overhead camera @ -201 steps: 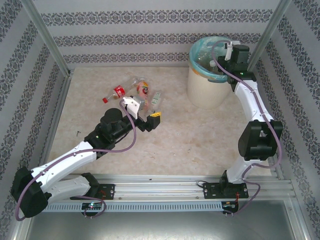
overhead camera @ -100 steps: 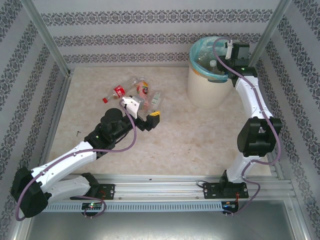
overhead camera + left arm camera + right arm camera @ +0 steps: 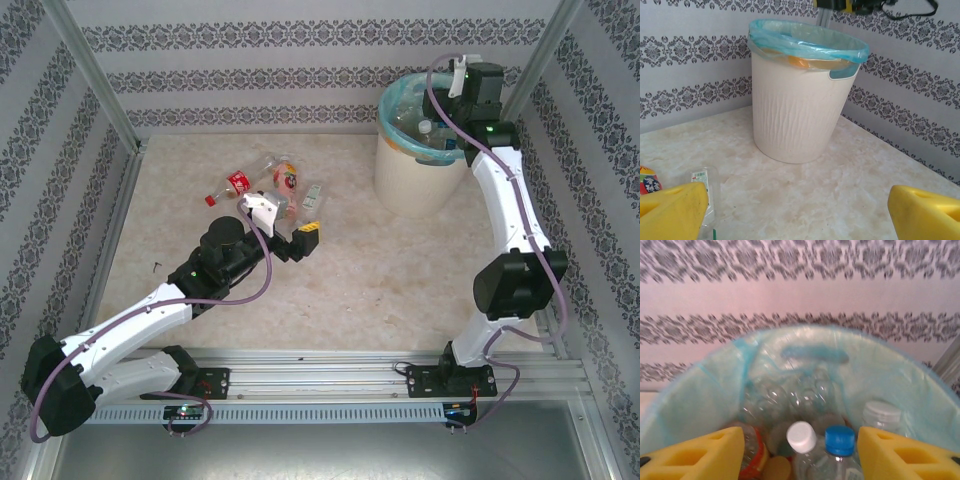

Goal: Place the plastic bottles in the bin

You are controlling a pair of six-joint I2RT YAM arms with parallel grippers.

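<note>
Right gripper (image 3: pixel 800 442): jaws partly spread, nothing held, positioned over bin (image 3: pixel 900 385) | Left gripper (image 3: pixel 797 205): jaws wide apart, empty, high over table (image 3: pixel 380 270) | plastic bottles (image 3: pixel 840 447): several inside bin, 1 white-capped, 1 blue-capped | loose bottles (image 3: pixel 268 185): cluster on table beside Left gripper, well apart from bin

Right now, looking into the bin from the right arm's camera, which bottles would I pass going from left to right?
Orange-labelled bottle → white-capped bottle → blue-capped bottle → clear-capped bottle.
</note>
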